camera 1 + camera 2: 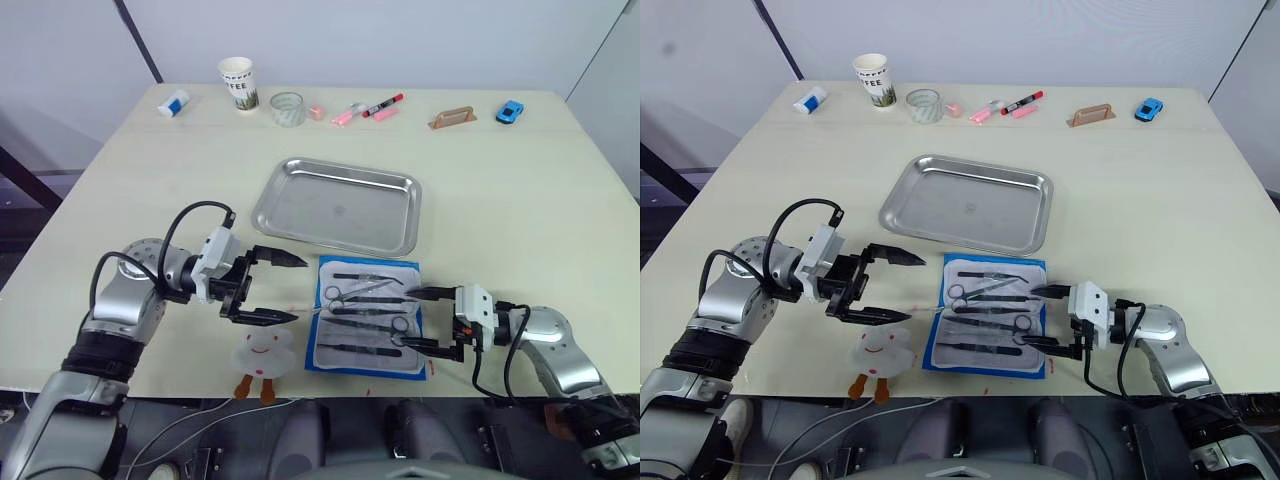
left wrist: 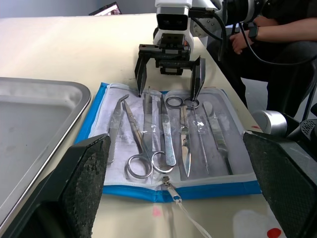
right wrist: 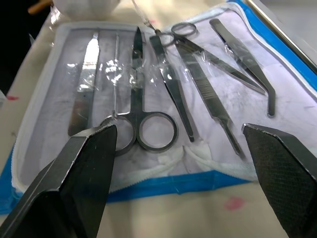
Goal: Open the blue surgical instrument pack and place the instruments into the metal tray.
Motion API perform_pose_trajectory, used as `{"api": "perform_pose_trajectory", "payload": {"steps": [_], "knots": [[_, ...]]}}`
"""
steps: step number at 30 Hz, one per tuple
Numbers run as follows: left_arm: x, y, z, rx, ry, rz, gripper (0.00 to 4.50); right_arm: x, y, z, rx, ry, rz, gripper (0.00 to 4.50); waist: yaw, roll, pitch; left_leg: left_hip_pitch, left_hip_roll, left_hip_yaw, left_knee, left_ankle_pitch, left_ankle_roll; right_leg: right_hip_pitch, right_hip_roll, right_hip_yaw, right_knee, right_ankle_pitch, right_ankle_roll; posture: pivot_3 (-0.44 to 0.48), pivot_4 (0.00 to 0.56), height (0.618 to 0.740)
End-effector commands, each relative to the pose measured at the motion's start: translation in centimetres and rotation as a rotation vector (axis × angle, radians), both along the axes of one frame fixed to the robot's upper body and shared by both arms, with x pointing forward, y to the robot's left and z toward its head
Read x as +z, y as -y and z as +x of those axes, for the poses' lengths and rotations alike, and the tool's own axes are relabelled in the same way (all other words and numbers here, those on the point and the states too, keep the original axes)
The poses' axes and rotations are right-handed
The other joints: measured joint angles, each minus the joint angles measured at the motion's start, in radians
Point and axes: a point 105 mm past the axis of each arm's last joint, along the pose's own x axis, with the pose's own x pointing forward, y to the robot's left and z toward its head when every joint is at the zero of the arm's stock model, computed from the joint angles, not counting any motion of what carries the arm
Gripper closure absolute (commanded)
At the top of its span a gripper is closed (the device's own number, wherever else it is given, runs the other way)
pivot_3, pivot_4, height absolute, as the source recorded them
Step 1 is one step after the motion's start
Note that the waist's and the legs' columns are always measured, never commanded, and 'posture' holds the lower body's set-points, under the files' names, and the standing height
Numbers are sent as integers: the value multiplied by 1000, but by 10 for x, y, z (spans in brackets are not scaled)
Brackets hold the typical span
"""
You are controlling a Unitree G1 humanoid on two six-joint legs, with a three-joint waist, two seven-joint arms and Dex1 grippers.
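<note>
Opened blue pack (image 1: 368, 315) lying flat on the table (image 1: 520, 200), just in front of the metal tray (image 1: 338, 205)

Inside the pack, on the pale lining: instruments (image 1: 365, 305) side by side, among them scissors (image 3: 141, 116) with ring handles and slim forceps (image 3: 208, 99), none in the tray. Left gripper (image 1: 278, 288) at the pack's left edge, fingers spread wide, holding nothing, just above a white plush toy (image 1: 262, 352). Right gripper (image 1: 418, 320) at the pack's right edge, fingers likewise spread, one tip over the lining near the scissor rings, nothing pinched. Along the far edge of the table: paper cup (image 1: 238, 82), roll of tape (image 1: 287, 108), pink and red markers (image 1: 366, 110), small blue toy car (image 1: 510, 111). In the left wrist view, a person's arm (image 2: 277, 32) behind the right gripper
</note>
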Motion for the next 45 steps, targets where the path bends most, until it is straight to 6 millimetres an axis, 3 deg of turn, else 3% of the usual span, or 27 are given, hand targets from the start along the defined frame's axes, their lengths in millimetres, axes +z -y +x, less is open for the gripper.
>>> {"api": "perform_pose_trajectory", "payload": {"steps": [1, 14, 21, 37, 45], "knots": [[3, 0, -3, -49, 23, 11, 0, 6, 1, 2, -12, 8, 38, 101, 0, 0, 0, 0, 0, 0, 0, 0, 0, 0, 0, 0, 0, 0, 0, 0, 150, 728], [-1, -2, -1, -46, 21, 12, 0, 9, 2, 10, -79, -3, 75, 101, 1, 0, 0, 0, 0, 0, 0, 0, 0, 0, 0, 0, 0, 0, 0, 0, 150, 728], [-2, -2, -1, -46, 20, 9, 0, -9, 6, 7, -83, -13, -54, 101, 2, 0, 0, 0, 0, 0, 0, 0, 0, 0, 0, 0, 0, 0, 0, 0, 150, 728], [-5, -2, 0, -40, 14, 7, 0, -19, 0, 3, -109, -70, -98, 101, 1, 0, 0, 0, 0, 0, 0, 0, 0, 0, 0, 0, 0, 0, 0, 0, 150, 728], [-9, 14, 30, 58, 49, -3, 0, -21, 1, 2, -97, -66, -104, 101, 2, -1, -1, 0, 0, 0, 0, 0, 0, 0, 0, 0, 0, 0, 0, 0, 150, 728]]}}
